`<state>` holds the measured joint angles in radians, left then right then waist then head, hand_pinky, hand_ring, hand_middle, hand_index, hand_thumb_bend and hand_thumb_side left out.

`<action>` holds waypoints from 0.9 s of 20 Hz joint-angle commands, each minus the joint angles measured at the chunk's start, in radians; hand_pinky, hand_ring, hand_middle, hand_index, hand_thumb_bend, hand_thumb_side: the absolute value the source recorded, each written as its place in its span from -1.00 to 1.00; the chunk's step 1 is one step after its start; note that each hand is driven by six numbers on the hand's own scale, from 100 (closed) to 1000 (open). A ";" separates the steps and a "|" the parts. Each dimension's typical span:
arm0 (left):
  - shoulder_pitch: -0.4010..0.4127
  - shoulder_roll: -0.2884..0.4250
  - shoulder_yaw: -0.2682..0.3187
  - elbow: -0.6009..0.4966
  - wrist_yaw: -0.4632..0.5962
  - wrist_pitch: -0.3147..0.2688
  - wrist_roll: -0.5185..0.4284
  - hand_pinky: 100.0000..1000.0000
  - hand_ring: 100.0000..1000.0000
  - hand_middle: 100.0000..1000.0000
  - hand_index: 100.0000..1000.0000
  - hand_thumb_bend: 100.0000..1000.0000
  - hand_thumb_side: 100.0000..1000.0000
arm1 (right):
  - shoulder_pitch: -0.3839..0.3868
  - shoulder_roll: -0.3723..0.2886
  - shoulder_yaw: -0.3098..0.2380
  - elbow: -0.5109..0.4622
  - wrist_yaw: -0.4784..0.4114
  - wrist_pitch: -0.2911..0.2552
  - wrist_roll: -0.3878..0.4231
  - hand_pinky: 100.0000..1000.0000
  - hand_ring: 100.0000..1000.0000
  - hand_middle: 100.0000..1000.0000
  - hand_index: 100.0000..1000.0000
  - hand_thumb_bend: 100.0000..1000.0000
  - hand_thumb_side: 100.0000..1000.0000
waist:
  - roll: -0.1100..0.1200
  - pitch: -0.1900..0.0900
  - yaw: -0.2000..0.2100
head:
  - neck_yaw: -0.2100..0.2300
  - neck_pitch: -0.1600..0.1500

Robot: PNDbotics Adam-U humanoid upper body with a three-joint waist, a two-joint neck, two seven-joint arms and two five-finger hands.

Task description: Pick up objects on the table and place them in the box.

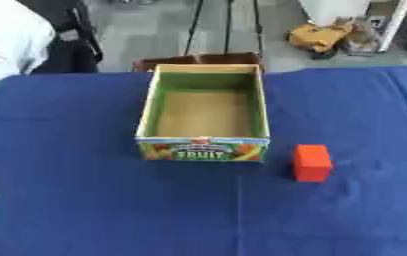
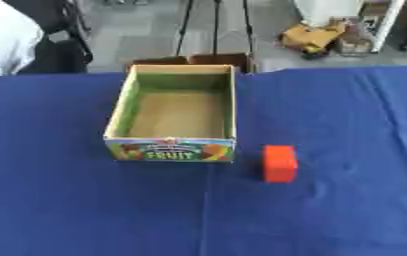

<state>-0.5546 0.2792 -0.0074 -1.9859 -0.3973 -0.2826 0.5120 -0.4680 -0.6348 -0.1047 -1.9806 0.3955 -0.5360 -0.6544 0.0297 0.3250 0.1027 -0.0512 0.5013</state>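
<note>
Fingers of neither hand show in the left eye view, so whether they are spread or curled cannot be told from it; only a pale sliver sits at the lower left edge of the picture, and I cannot say what it is. In this view an orange-red block (image 1: 312, 162) stands on the blue-covered worktop (image 1: 84, 200), right of its middle and just beside the near right corner of the open fruit box (image 1: 203, 149), apart from it with a strip of cloth between. The block's longer side runs away from the robot, roughly parallel to the box's right wall. The box holds nothing; its brown floor is bare and its printed front panel faces the robot. Right eye view: again no fingers and no arm appear, so their state cannot be told here either. The block sits right of the box and a little nearer the robot than the printed front. Since the block lies toward the worktop's right half, the right hand is probably the nearer one. I judge the reach would come in from the right edge, close across the block's narrow width, then carry it left and away over the box's right wall.
</note>
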 commanded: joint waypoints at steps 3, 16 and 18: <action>-0.006 0.015 0.011 -0.014 -0.007 -0.002 0.003 0.57 0.76 0.70 0.92 -1.00 0.90 | -0.014 -0.017 -0.013 -0.019 0.009 -0.010 -0.016 0.18 0.37 0.22 0.39 -1.00 0.71 | -0.009 -0.039 0.000 | 0.002 0.006; -0.006 0.019 0.009 -0.014 -0.004 0.001 0.001 0.57 0.75 0.70 0.92 -1.00 0.91 | -0.018 -0.112 0.024 0.004 -0.017 0.104 0.088 0.31 0.47 0.33 0.47 -1.00 0.86 | -0.010 -0.027 0.002 | -0.023 0.005; -0.005 0.018 0.007 -0.014 -0.002 0.001 0.000 0.57 0.75 0.70 0.92 -1.00 0.92 | -0.041 -0.148 0.048 0.045 -0.025 0.133 0.118 0.34 0.48 0.35 0.48 -1.00 0.94 | -0.012 -0.025 0.006 | -0.039 0.001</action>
<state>-0.5535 0.2793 -0.0074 -1.9859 -0.3974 -0.2824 0.5131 -0.4944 -0.7315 -0.0603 -1.9447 0.3818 -0.4199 -0.5513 0.0296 0.3239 0.1080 -0.0807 0.5090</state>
